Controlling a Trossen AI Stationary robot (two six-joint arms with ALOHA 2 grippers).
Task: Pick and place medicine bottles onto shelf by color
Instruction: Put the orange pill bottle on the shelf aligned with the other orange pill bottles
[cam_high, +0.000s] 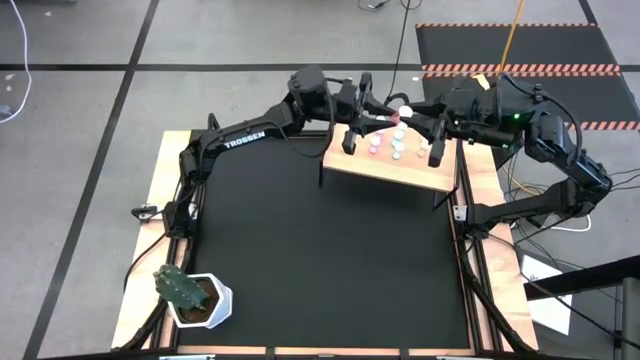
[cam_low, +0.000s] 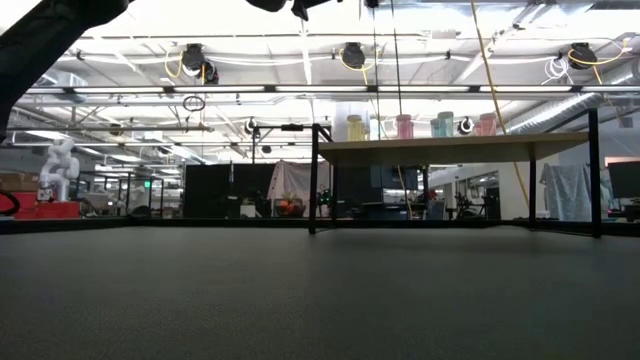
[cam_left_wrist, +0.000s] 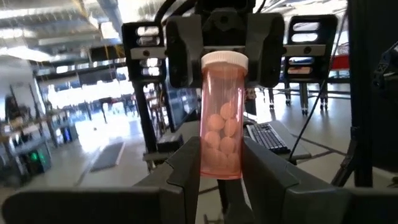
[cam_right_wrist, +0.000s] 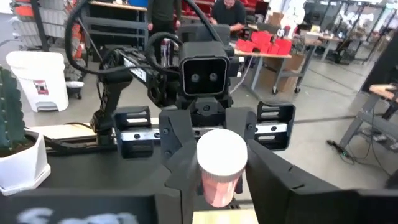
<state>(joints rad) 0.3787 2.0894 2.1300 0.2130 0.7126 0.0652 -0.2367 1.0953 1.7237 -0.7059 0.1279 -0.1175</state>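
Pink bottle (cam_left_wrist: 222, 118) between both pincers

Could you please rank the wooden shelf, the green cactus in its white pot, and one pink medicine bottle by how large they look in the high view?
1. Light wooden shelf on black legs, clearly largest.
2. Green cactus in its white pot.
3. Pink white-capped medicine bottle, by far the smallest.

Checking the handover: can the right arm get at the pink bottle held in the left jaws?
Probably yes. The left gripper grips the pink bottle low on its body, leaving the white cap exposed, and the right gripper faces that cap with nothing between.
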